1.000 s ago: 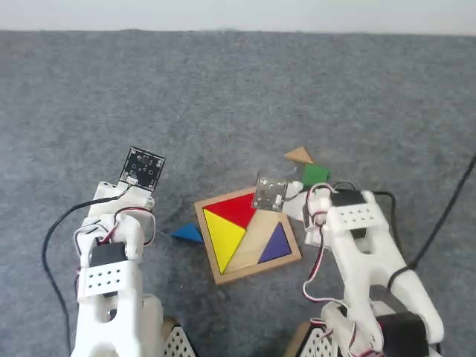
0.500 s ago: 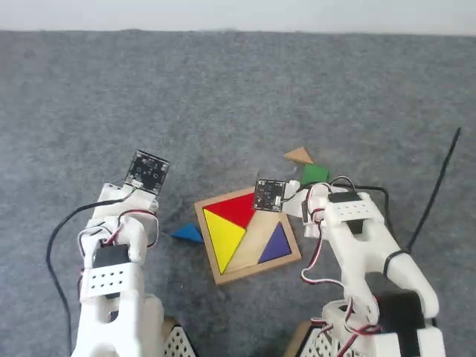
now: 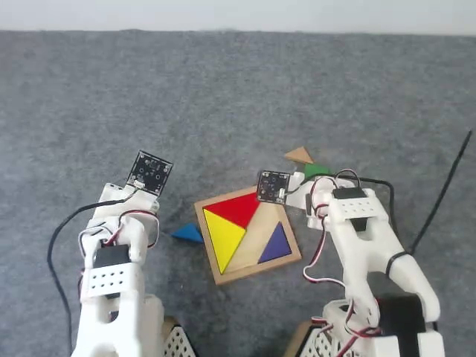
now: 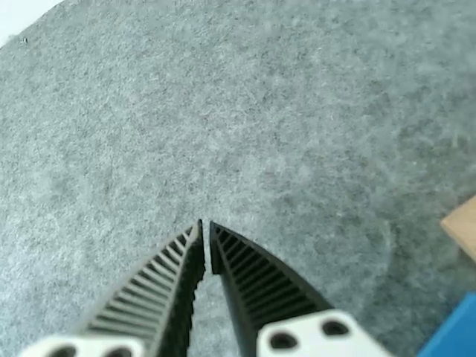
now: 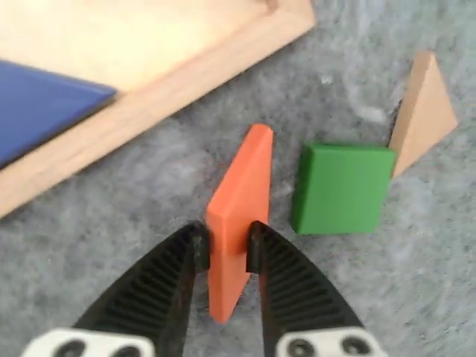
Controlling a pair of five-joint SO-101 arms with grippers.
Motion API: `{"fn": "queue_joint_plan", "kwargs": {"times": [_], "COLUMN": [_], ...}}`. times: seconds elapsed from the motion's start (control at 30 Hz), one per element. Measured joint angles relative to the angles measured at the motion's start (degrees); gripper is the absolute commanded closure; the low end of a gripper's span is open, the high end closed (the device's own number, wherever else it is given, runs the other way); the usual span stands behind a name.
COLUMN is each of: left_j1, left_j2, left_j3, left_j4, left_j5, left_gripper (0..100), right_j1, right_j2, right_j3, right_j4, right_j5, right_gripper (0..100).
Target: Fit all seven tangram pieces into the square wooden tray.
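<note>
The square wooden tray lies between the two arms and holds a red, a yellow and a purple triangle. My right gripper is shut on an orange piece, held on edge just outside the tray rim, beside a green square and a tan triangle. In the high view the green square and tan triangle lie just beyond the tray's far right corner. A blue triangle rests on the carpet left of the tray. My left gripper is shut and empty over bare carpet.
Grey carpet covers the whole table, with wide open room beyond the tray. A black cable runs along the right side. The blue triangle's corner and a tray corner show near the left gripper.
The right arm has barely moved while closing on the orange piece. The left arm has barely moved.
</note>
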Motion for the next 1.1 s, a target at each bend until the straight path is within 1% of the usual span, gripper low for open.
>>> {"fn": "queue_joint_plan", "kwargs": {"times": [0.17, 0.27, 0.37, 0.5, 0.7, 0.8, 0.97, 1.1], "left_j1": [0.0, 0.0, 0.0, 0.0, 0.0, 0.0, 0.0, 0.0], "left_j2": [0.0, 0.0, 0.0, 0.0, 0.0, 0.0, 0.0, 0.0], "left_j3": [0.0, 0.0, 0.0, 0.0, 0.0, 0.0, 0.0, 0.0], "left_j4": [0.0, 0.0, 0.0, 0.0, 0.0, -0.2, -0.3, -0.3], "left_j5": [0.0, 0.0, 0.0, 0.0, 0.0, 0.0, 0.0, 0.0], "left_gripper": [99, 99, 99, 99, 99, 99, 99, 99], "right_j1": [1.4, 2.3, 2.4, 2.2, 2.4, 0.9, -1.1, -5.4], "right_j2": [1.0, 1.1, 1.1, 1.1, 2.4, 2.4, 2.4, 2.4], "right_j3": [-3.3, -7.3, -11.5, -18.0, -29.4, -33.8, -38.2, -38.5], "right_j4": [1.4, 7.9, 14.6, 22.2, 35.5, 41.0, 45.6, 45.8], "right_j5": [-3.8, -6.0, -10.1, -17.9, -32.0, -38.2, -48.4, -56.0], "right_gripper": [99.0, 99.0, 99.0, 99.0, 99.0, 99.0, 99.0, 99.1]}}
